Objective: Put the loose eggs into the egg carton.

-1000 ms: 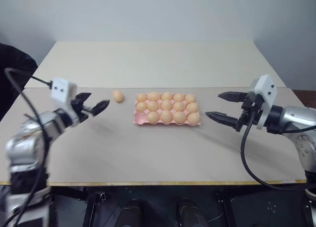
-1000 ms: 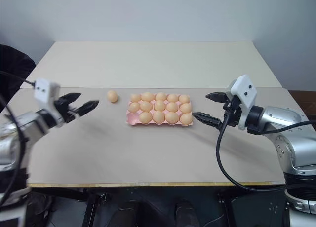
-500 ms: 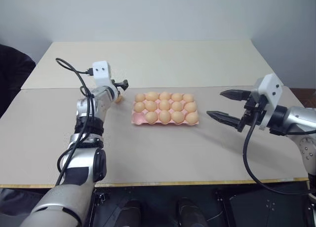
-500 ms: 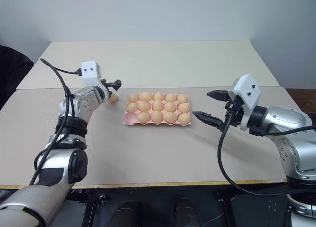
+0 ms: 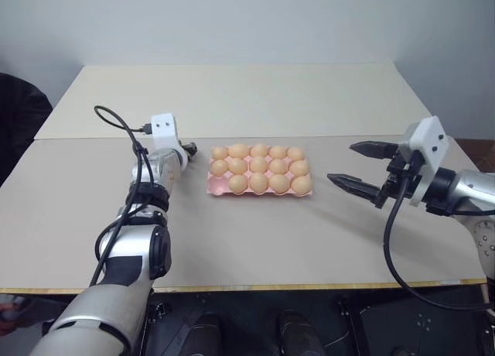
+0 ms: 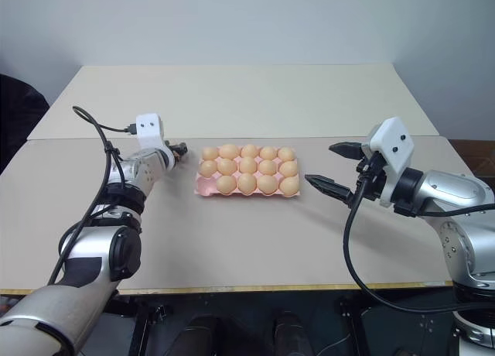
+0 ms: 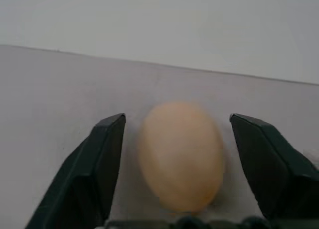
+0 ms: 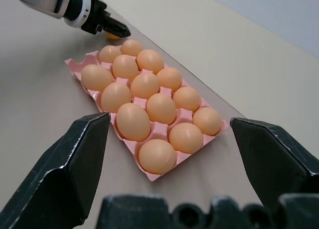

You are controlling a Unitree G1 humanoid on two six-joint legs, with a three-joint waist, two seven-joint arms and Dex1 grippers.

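One loose egg (image 7: 180,157), tan-orange, lies on the table just left of the egg carton (image 5: 213,187). My left gripper (image 5: 189,149) straddles this egg, fingers (image 7: 102,164) open with a small gap on each side. The carton is a pink tray holding several eggs (image 5: 259,167); its front-left corner cup (image 5: 220,186) stands empty. My right gripper (image 5: 341,162) hovers open to the right of the carton, pointing toward it, with nothing between its fingers.
The beige table (image 5: 247,240) reaches back to a pale wall, with a seam (image 5: 77,138) running across it behind the carton. A black cable (image 5: 116,120) loops from my left wrist. Bare tabletop lies in front of the carton.
My left arm has stretched forward to the loose egg and lowered around it, and its fingers have drawn closer together. The right arm has stayed put.
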